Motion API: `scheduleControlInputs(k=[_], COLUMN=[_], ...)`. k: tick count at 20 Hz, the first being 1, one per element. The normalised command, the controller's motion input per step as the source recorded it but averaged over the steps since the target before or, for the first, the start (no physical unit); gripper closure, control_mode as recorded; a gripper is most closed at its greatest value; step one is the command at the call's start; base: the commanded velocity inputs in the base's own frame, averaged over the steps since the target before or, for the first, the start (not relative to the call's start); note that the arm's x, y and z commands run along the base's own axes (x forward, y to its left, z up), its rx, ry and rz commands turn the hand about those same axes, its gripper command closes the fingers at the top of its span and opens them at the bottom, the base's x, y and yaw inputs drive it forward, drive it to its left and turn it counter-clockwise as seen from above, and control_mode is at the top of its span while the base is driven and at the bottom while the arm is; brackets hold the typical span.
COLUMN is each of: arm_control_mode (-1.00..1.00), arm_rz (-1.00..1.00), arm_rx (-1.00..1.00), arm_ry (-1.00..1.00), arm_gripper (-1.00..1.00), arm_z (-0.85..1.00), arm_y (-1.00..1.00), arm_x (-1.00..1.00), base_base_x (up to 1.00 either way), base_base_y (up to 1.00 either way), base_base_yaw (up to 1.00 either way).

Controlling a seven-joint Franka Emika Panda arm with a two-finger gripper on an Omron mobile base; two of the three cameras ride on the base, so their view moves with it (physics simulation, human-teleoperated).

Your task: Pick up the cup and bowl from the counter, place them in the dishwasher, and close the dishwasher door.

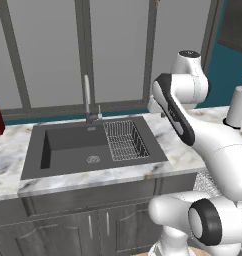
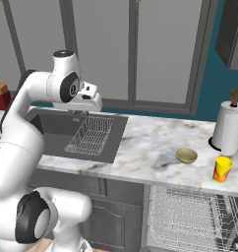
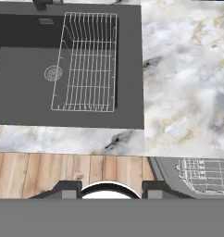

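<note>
Hand (image 2: pixel 86 112) above sink (image 2: pixel 52 129) — marbled counter (image 2: pixel 150 142) beside

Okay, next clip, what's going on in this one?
Nothing is being handled yet. The arm's end effector hangs over the sink, holding nothing, with its fingers apart. The yellow cup and tan bowl sit untouched on the counter to the right, near a paper towel roll. Below them the dishwasher stands open with its wire rack pulled out, so both pickups and closing the door remain.
</note>
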Motion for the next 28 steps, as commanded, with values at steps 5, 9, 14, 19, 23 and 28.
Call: scheduleControlInputs(k=[5, 9, 14, 19, 23, 28], arm_control_mode=[-1.0, -1.0, -1.0, -1.0, -1.0, -1.0], arm_rz=[0.0, 0.0, 0.0, 0.0, 0.0, 0.0], arm_rx=[0.0, -0.01, -0.04, -0.03, -0.02, 0.0], arm_ry=[0.0, 0.0, 0.0, 0.0, 0.0, 0.0], arm_gripper=[-1.0, -1.0, -1.0, -1.0, -1.0, -1.0], arm_z=[0.0, -0.01, -0.07, -0.11, -0.13, -0.15], arm_y=[-0.05, -0.19, -0.23, -0.27, -0.29, -0.3], arm_x=[0.0, 0.0, 0.0, 0.0, 0.0, 0.0], base_base_x=[0.0, 0.0, 0.0, 0.0, 0.0, 0.0], base_base_y=[0.0, 0.0, 0.0, 0.0, 0.0, 0.0], base_base_yaw=[0.0, 0.0, 0.0, 0.0, 0.0, 0.0])
